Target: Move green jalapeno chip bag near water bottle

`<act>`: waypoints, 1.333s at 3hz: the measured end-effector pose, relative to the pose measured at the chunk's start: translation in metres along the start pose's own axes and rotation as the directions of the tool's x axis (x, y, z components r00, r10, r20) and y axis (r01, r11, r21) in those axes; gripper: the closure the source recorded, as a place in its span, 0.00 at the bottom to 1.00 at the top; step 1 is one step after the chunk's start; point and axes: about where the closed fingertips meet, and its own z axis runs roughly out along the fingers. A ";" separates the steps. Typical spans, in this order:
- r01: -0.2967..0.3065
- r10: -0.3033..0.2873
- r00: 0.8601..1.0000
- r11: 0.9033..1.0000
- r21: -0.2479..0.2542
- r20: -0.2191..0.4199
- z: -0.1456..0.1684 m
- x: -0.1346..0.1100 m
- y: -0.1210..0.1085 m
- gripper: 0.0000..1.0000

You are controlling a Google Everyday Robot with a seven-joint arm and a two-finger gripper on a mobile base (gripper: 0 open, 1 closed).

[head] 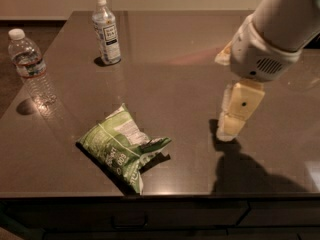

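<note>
- Camera view, as I see it from my station: the green jalapeno chip bag (122,146) lies flat and crumpled on the dark counter (175,69), close to the front edge and left of its middle.
- Nothing touches the bag — it is free on the surface.
- The water bottle (30,66) stands upright at the left edge of the counter, well apart from the bag, farther back and to its left.
- A second bottle (106,31), with a large white label, stands upright near the far left corner, apart from both.
- The gripper (231,129) hangs low over the counter toward the front right, with its shadow just below it — well apart from the bag and holding nothing that I can see.
- It is released.
- The white arm (272,39) comes down to it from the upper right.
</note>
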 end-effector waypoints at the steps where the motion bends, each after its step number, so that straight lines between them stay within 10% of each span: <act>1: 0.039 -0.037 0.999 0.998 -0.046 0.036 0.027 -0.037 0.014 0.00; 4: 0.136 -0.133 0.990 0.982 -0.132 0.036 0.094 -0.105 0.048 0.00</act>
